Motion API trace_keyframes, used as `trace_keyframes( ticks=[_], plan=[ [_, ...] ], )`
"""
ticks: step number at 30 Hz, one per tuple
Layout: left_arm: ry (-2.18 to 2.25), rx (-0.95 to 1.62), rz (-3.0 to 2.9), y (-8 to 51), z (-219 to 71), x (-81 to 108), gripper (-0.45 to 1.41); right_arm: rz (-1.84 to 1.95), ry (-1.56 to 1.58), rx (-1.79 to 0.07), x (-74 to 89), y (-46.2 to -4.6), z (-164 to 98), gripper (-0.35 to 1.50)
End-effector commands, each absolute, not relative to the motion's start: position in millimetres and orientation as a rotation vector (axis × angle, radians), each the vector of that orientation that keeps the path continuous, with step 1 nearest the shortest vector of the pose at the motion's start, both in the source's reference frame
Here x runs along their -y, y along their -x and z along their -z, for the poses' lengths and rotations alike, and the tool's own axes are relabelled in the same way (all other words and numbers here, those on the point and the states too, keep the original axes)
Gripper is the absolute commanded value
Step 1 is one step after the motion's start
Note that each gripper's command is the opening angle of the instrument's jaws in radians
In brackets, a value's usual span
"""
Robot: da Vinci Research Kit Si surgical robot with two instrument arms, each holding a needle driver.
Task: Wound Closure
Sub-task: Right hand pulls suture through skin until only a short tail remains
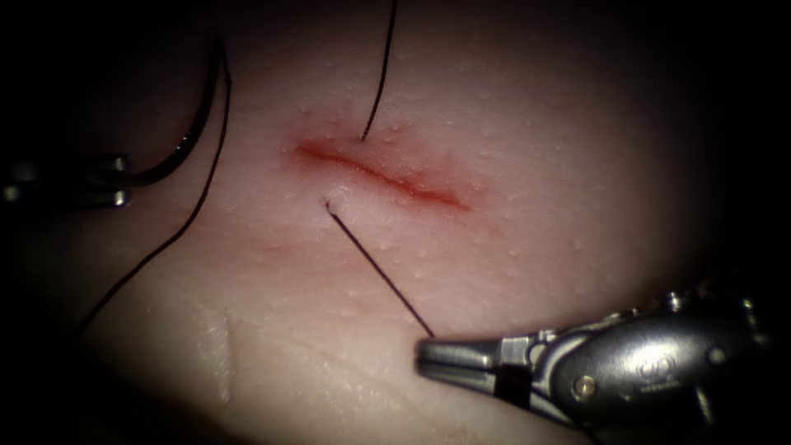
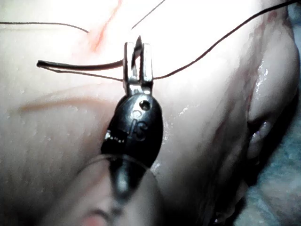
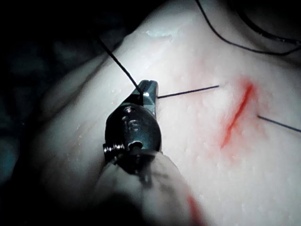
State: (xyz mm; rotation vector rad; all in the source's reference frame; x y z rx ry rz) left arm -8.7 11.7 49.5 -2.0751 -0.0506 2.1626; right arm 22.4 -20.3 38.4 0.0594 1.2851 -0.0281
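1. The left tool (image 1: 115, 180) sits at the far left of the endoscope view, well apart from the cut (image 1: 383, 175). Its jaws are closed on the needle (image 1: 185, 136).
2. The grip is near one end of the needle's curve. The rest of the curve arcs up and away from the jaws, free of the tissue (image 1: 527, 124). In the left wrist view the needle (image 2: 80, 66) runs sideways out of the left tool (image 2: 138, 59).
3. The right tool (image 1: 437, 356) lies below and right of the cut, resting close over the tissue. Its jaws are closed on the thread (image 1: 379, 270). In the right wrist view the thread (image 3: 188, 91) leaves the right tool (image 3: 146, 92) and runs straight to the tissue beside the cut (image 3: 237, 113).
4. From the right tool's tip the thread runs taut, up and left, to a small puncture just below the cut's left part.
5. It emerges again just above the cut and climbs out of the picture.
6. Another stretch of thread trails from the needle, curving down along the left side of the tissue.
7. Red fluid (image 1: 428, 194) lines the cut.
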Motion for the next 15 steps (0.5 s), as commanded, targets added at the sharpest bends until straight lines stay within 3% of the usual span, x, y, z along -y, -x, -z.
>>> trace_keyframes(
  ticks=[1,15],
  plan=[
    [2.079,0.059,-2.159,9.1,-49.9,-10.9,-0.45,0.031,-0.066,-1.287,22.1,-22.8,-38.0,-0.35],
    [2.06,0.06,-2.158,7.4,-49.1,-11.5,-0.45,0.047,-0.08,-1.302,26.2,-22.9,-33.8,-0.35]
  ],
)
